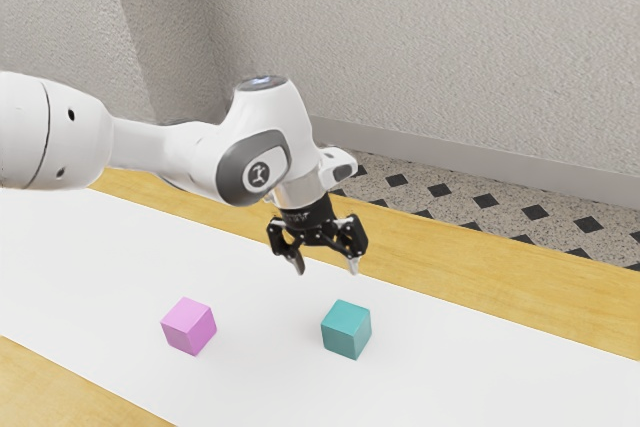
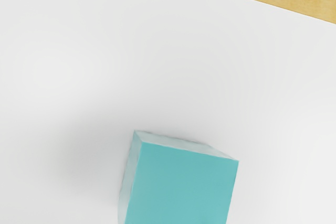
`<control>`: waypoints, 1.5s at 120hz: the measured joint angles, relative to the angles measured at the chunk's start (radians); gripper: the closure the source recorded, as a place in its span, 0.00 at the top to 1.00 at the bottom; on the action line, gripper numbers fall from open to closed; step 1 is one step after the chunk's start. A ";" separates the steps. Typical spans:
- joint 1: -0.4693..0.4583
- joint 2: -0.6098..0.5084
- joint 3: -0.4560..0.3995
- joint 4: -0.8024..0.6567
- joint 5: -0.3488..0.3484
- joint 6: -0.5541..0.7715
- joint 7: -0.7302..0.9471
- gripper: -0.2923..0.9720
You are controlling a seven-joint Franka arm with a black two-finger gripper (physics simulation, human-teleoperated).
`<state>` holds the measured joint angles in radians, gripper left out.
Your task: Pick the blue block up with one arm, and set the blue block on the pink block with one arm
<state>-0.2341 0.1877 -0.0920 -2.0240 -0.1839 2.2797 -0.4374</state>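
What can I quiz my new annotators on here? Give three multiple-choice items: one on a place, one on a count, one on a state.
1. Where is the blue block relative to the pink block?
A. Toward the exterior view's right of it, apart
B. Stacked on it
C. Toward the exterior view's left of it

2. How many blocks lie on the white table surface?
A. One
B. Two
C. Three

3. What state is the gripper in?
A. Open, in the air, holding nothing
B. Shut on the blue block
C. Shut on the pink block

Answers:
1 A: the two sit side by side with bare white between them.
2 B: one pink and one blue block lie there.
3 A: its fingers are spread above the surface, touching neither block.
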 joint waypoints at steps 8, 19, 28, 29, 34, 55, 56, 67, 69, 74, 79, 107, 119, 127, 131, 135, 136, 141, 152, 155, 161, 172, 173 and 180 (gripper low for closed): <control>-0.012 0.015 -0.001 -0.007 -0.005 0.011 -0.013 0.77; -0.010 0.004 -0.032 -0.066 -0.006 0.032 -0.029 0.77; 0.002 -0.001 -0.062 -0.094 0.001 0.046 -0.038 0.77; 0.002 -0.001 -0.064 -0.095 0.002 0.047 -0.038 0.77; 0.004 0.000 -0.071 -0.099 0.020 0.053 -0.040 0.77; 0.000 0.010 -0.076 -0.100 0.082 0.072 -0.011 0.77; -0.002 0.010 -0.076 -0.100 0.083 0.074 -0.010 0.77; -0.025 0.009 -0.077 -0.100 0.089 0.088 0.002 0.77; -0.028 0.009 -0.077 -0.101 0.089 0.092 0.004 0.77; -0.032 0.011 -0.077 -0.102 0.089 0.101 0.008 0.77; -0.033 0.016 -0.077 -0.102 0.087 0.109 0.011 0.77; -0.033 0.059 -0.077 -0.098 0.085 0.135 0.026 0.77; -0.031 0.070 -0.077 -0.096 0.087 0.140 0.031 0.77; -0.027 0.086 -0.077 -0.083 0.086 0.143 0.035 0.78; -0.025 0.096 -0.076 -0.070 0.088 0.144 0.037 0.77; -0.022 0.112 -0.076 -0.049 0.096 0.144 0.038 0.77; -0.021 0.115 -0.076 -0.044 0.099 0.145 0.039 0.77; -0.017 0.128 -0.077 -0.026 0.110 0.145 0.041 0.77; -0.006 0.142 -0.076 -0.014 0.126 0.146 0.045 0.77; -0.003 0.147 -0.076 -0.013 0.128 0.146 0.046 0.77; -0.001 0.158 -0.077 -0.014 0.132 0.147 0.048 0.77; 0.001 0.167 -0.077 -0.017 0.136 0.147 0.050 0.77; 0.001 0.168 -0.077 -0.017 0.136 0.147 0.050 0.77; 0.000 0.170 -0.077 -0.019 0.138 0.148 0.052 0.75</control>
<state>-0.2344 0.3581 -0.1687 -2.0429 -0.0456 2.4274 -0.3857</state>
